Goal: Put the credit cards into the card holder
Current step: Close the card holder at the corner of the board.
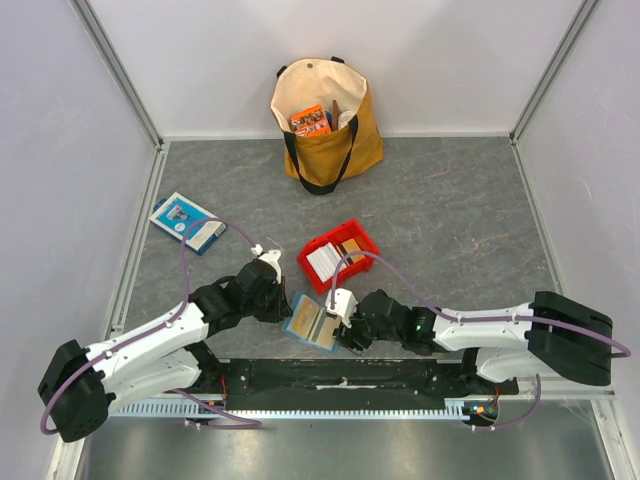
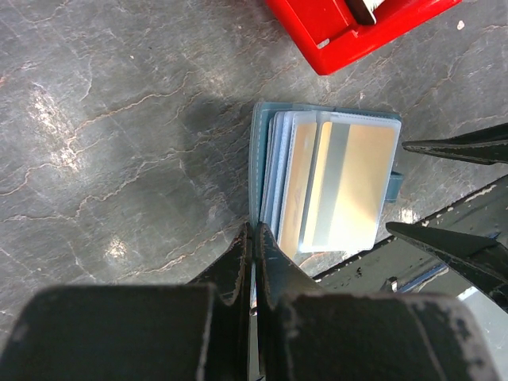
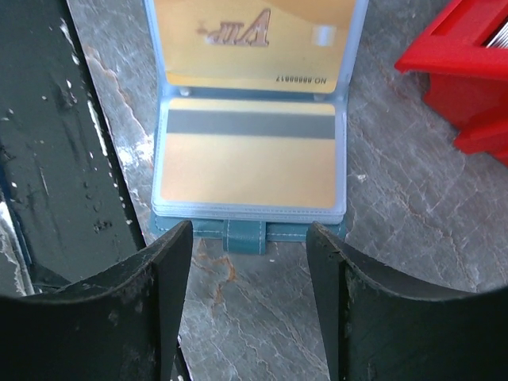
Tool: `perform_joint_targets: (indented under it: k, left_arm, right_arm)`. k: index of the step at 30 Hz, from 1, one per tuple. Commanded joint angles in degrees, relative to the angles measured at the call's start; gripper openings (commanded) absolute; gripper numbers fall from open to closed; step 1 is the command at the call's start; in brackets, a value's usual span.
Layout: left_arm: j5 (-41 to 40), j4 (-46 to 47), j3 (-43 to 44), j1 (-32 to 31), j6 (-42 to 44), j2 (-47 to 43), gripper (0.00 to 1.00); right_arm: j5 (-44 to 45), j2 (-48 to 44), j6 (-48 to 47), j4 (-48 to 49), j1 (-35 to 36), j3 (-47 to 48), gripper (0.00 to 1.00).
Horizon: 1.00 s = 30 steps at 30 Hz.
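The teal card holder lies open on the table between my two grippers. Clear sleeves inside it hold tan credit cards, also seen in the left wrist view. My left gripper is shut, and the card holder's teal left edge runs into its tips. In the top view the left gripper sits at the holder's left side. My right gripper is open and empty, its jaws on either side of the holder's teal tab. In the top view it is at the holder's right side.
A red bin just behind the holder contains more cards, several white ones and a tan one. A tan tote bag stands at the back. A blue-and-white box lies at the left. A black strip lines the front edge.
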Motion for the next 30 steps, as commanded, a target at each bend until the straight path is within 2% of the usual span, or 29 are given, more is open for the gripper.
perform_joint_targets:
  k: [1,11,21,30]
  left_arm:
    - [-1.2,0.49,0.65,-0.04,-1.27,-0.3,0.02]
    - [-0.93,0.58,0.91,-0.04,-0.92,-0.04,0.02]
    - [-1.2,0.4,0.73,0.05,-0.92,-0.04,0.02]
    - [-0.93,0.75,0.73,-0.04,-1.01,0.05,0.02]
  right_arm:
    - [0.72,2.21,-0.2,-1.08,0.18,1.47,0.67]
    - [2.3,5.04,0.33,5.86,0.18,-0.2,0.66]
    - [4.94,-4.98,-1.78,2.61,0.09,-1.78,0.66]
    - [2.92,0.81,-1.78,2.16,0.09,-0.2,0.65]
